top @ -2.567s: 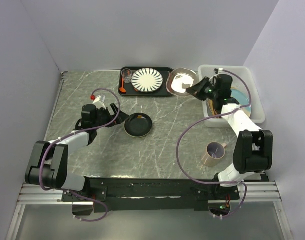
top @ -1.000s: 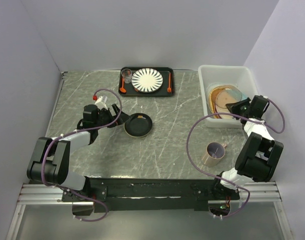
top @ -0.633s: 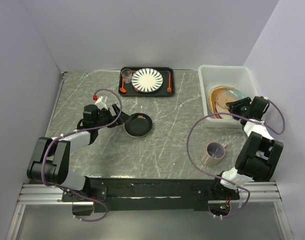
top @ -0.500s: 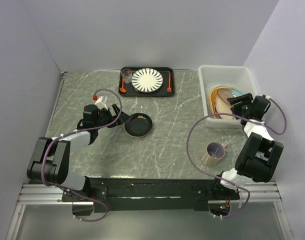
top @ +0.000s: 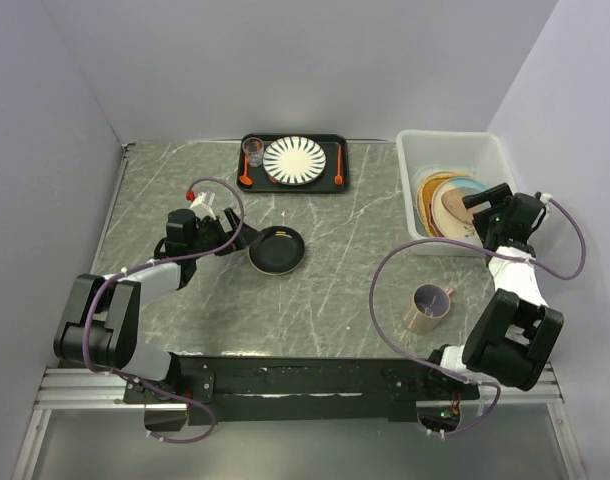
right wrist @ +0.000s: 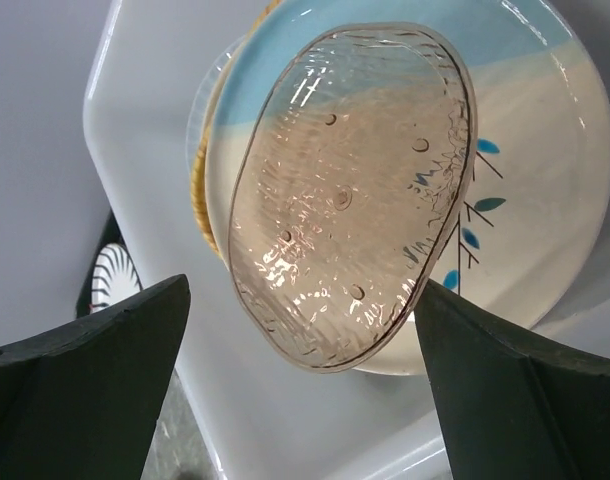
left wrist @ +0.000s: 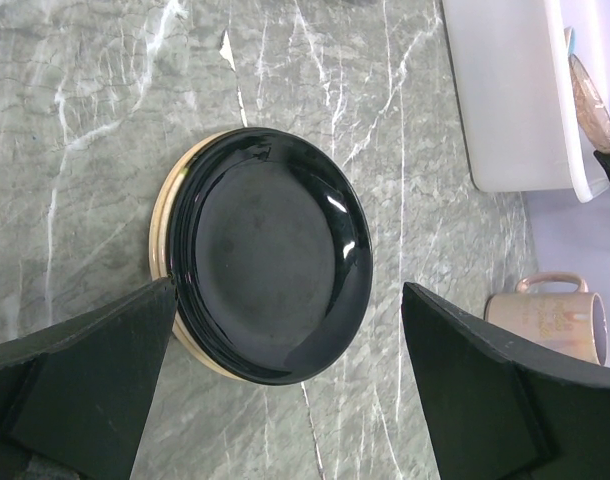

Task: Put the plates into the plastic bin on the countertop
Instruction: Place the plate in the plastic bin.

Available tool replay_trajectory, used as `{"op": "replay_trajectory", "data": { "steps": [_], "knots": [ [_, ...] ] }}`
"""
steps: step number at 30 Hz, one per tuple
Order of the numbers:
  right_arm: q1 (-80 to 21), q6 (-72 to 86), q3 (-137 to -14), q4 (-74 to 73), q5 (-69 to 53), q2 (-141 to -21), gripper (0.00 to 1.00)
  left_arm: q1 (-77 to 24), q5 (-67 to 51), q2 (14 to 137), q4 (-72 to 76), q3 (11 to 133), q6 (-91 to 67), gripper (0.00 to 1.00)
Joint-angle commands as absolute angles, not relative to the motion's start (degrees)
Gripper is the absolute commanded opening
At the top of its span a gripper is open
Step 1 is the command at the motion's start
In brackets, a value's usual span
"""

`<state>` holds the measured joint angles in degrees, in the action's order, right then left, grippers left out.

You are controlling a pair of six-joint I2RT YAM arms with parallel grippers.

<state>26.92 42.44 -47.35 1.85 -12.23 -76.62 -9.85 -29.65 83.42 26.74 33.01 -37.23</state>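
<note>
Starting at the left, the left hand [left wrist: 288, 298] is seen spread fully wide and holding nothing, with its fingers set to either side of the small black plate [left wrist: 265, 250]. That plate lies flat on the tabletop [left wrist: 75, 110], left of centre and well apart from the plastic bin [top: 450, 138]. A tan rim is shown beneath the black plate's edge, and it cannot be told whether this is a second plate. This dish is judged to be the part of the task not yet done. Further back, a flat black tray [top: 325, 186] is occupied by a white plate with dark radial stripes [top: 295, 158], a small glass [top: 253, 150] and orange cutlery [top: 245, 178]. None of these is taken to belong to the job. Toward the right, a tan mug [top: 428, 305] stands on the tabletop near the bin. Inside the bin, at its near end, several plates are stacked. A tan plate [right wrist: 197, 185] is glimpsed at the bottom edge, a pale blue-cream plate with a leaf sprig [right wrist: 545, 150] lies over it, and a translucent brownish dish [right wrist: 345, 200] rests on top. The bin's far end is left bare. The right hand [right wrist: 303, 290] is held over that stack with its fingers wide apart and nothing gripped. Most of the task is therefore judged complete.
</note>
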Motion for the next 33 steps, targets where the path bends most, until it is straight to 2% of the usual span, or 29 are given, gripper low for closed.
{"op": "replay_trajectory", "data": {
  "steps": [1,11,14,16,19,33],
  "knots": [
    [24.8,38.6,-51.8,-4.2,-9.7,-78.1,1.0,-10.1,-30.9,83.0,29.0,33.0,-37.3,0.99],
    [17.5,33.7,-64.3,-12.9,-8.8,-93.7,1.0,-10.1,-30.8,83.0,28.4,33.0,-36.7,0.99],
    [15.0,31.5,-67.3,-17.7,-2.0,-94.8,1.0,-10.1,-30.8,83.1,28.3,33.1,-36.7,0.99],
    [13.5,29.9,-67.9,-20.0,5.4,-93.2,1.0,-10.1,-30.9,83.3,28.4,33.3,-36.7,0.99],
    [13.1,29.9,-65.1,-18.6,7.3,-89.0,1.0,-10.1,-30.6,83.4,28.2,33.2,-36.6,0.99],
    [10.7,30.1,-60.5,-13.4,2.8,-70.9,1.0,-10.1,-25.9,85.1,23.2,35.0,-34.7,0.99]
  ]
}}
